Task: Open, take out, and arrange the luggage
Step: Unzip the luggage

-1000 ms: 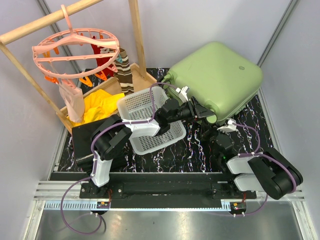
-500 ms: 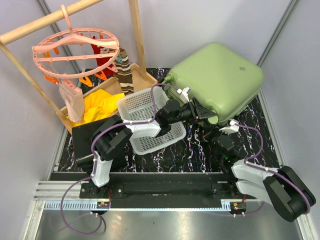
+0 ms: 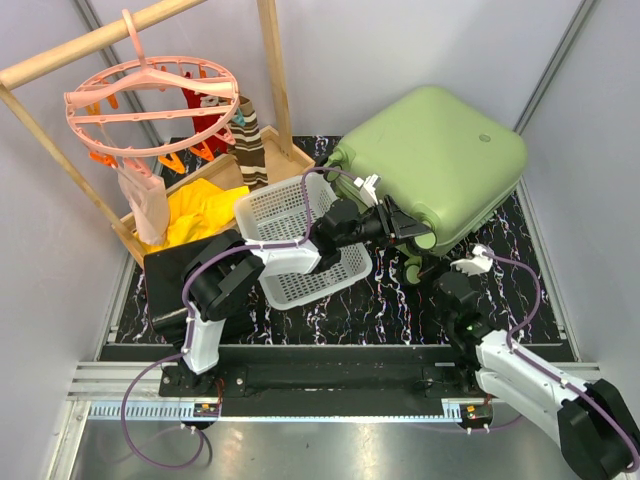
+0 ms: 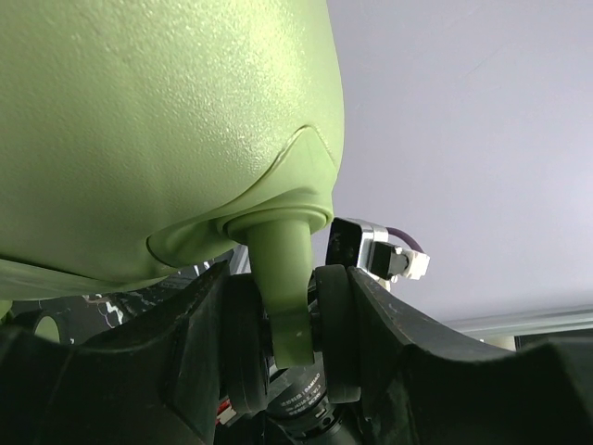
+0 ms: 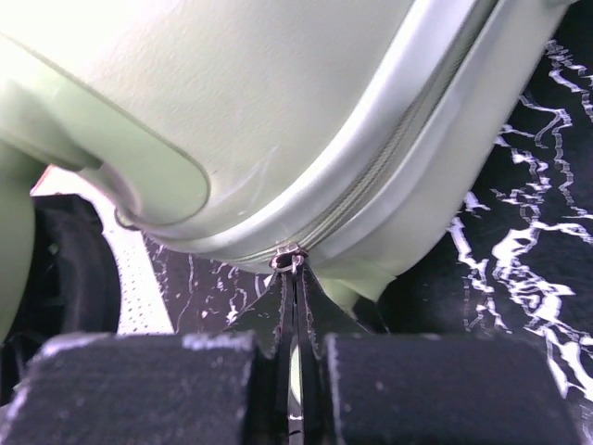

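The big green luggage (image 3: 450,150) lies shut at the back right of the table (image 3: 330,305), beside the white basket (image 3: 290,215). The left gripper (image 4: 287,311) holds its wheel (image 4: 334,324). The right gripper (image 5: 295,357) is pinched tight, maybe on the zip tab (image 5: 289,260)

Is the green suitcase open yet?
No, shut. On the luggage the zipper runs closed between both shells; no lining shows. The right gripper pinches the zipper pull.

A white perforated basket (image 3: 272,208) is set on a black marbled table top (image 3: 340,312), a yellow cloth (image 3: 200,215) is piled just beside it within a wooden frame (image 3: 274,70), from which a pink round clip hanger (image 3: 150,100) is hung, and a black case (image 3: 163,275) is placed at the near left
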Controlling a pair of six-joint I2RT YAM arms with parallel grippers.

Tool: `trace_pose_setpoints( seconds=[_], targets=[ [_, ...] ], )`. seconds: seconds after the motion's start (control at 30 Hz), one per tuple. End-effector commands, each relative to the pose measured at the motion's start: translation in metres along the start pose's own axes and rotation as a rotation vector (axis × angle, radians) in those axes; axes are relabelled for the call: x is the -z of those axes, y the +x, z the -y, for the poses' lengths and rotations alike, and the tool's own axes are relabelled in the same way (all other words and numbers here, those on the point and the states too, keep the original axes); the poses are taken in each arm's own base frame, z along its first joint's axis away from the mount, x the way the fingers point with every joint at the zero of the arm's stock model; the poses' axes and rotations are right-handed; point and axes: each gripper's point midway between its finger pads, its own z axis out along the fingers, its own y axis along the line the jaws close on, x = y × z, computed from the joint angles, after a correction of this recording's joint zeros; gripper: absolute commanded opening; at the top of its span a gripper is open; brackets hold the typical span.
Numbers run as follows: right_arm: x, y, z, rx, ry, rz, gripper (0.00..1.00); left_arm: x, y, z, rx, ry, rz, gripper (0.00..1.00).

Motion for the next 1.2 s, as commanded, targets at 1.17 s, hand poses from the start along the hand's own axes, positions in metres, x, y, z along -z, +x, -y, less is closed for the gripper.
trace_pose_setpoints(
  seconds=[1.17],
  targets=[
    [-0.038,-0.042,0.044,0.131,0.202,0.042,0.00,0.091,-0.087,0.124,-0.613,0.122,0.318,0.00]
  ],
)
